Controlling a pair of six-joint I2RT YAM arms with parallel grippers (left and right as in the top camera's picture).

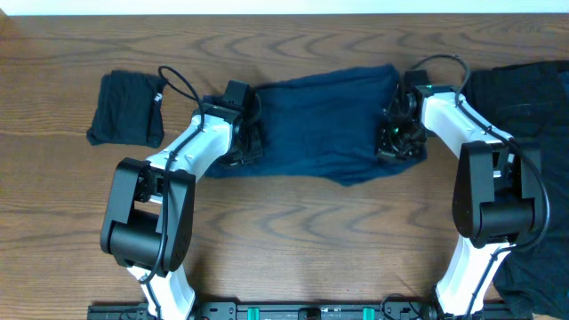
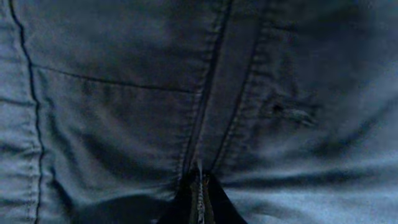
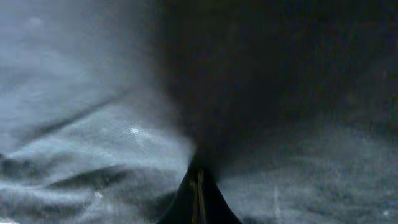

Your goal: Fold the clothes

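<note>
At the middle of the table [image 1: 302, 231] we've got the navy shorts [image 1: 324, 124] spread wide between both arms. Our left gripper [image 2: 200, 198] is clamped tight on the cloth at its left end, right by a stitched seam. The right gripper [image 3: 198, 194] is likewise pinched on the right end, fabric puckering at the tips. A folded black garment [image 1: 129, 108] lies far left, apart. More dark clothes [image 1: 533, 89] sit at far right.
</note>
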